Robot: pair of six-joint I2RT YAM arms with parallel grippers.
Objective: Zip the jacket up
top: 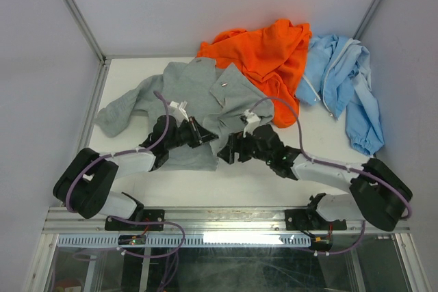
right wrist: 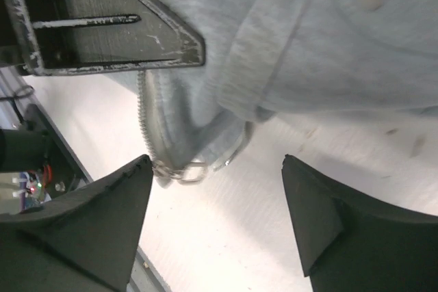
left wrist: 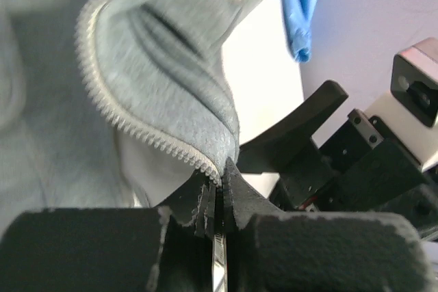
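The grey fleece jacket (top: 205, 97) lies spread on the white table, front open. My left gripper (top: 204, 135) is shut on the bottom end of one zipper edge (left wrist: 161, 143) and lifts it; the pale teeth curve up and away from the jaws in the left wrist view. My right gripper (top: 226, 152) is open just right of it. In the right wrist view the same zipper edge (right wrist: 142, 111) with its metal slider and pull ring (right wrist: 188, 169) hangs just below my left finger (right wrist: 133, 176), above the table. The right jaws hold nothing.
An orange garment (top: 263, 49) lies at the back, overlapping the grey jacket's right side. A light blue jacket (top: 345, 83) lies at the back right. The left gripper's finger (right wrist: 116, 32) shows at the top left of the right wrist view. Enclosure walls stand on three sides.
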